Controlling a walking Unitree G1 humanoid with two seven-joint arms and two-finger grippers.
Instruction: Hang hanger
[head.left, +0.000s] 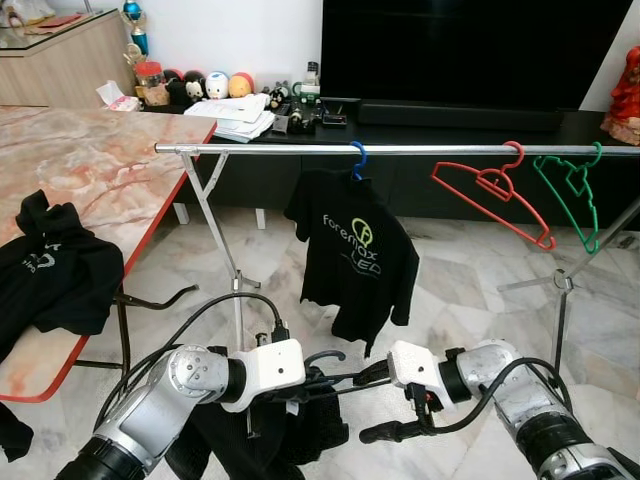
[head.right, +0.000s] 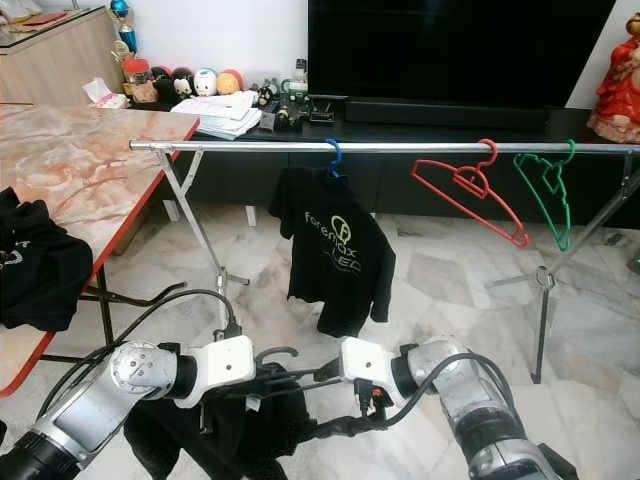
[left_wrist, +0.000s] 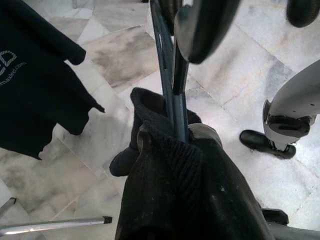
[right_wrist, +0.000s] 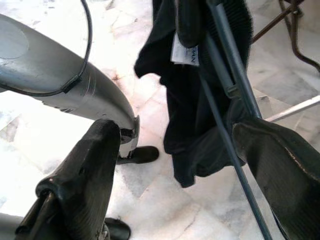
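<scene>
1. A long silver metal clothes rail (head.left: 420, 149) runs left to right across the room on crossed legs, far from the robot and well above its grippers.
2. A black T-shirt with a yellow-green logo (head.left: 355, 255) hangs from the rail on a blue hook, left of the middle; an empty red plastic hanger (head.left: 492, 190) and an empty green plastic hanger (head.left: 572, 190) hang to the right.
3. To the left stands a pink marble-topped table (head.left: 95, 165) with a crumpled black garment (head.left: 50, 270) on its near edge.
4. Low and near, between the arms, a dark wire hanger carrying a black shirt (head.right: 262, 395) lies with its long axis roughly left to right, its hook (head.right: 276, 352) pointing up and far toward the rail.
5. The left gripper (head.right: 268, 382) is clamped on the hanger's wire at its left end, the shirt drooping below.
6. The right gripper (head.right: 345, 400) is spread wide around the right end, the wire passing between its fingers ungripped.
7. Judged from this, the hanger must rise up and away, hook first, to reach the free rail beside the hung shirt.
</scene>
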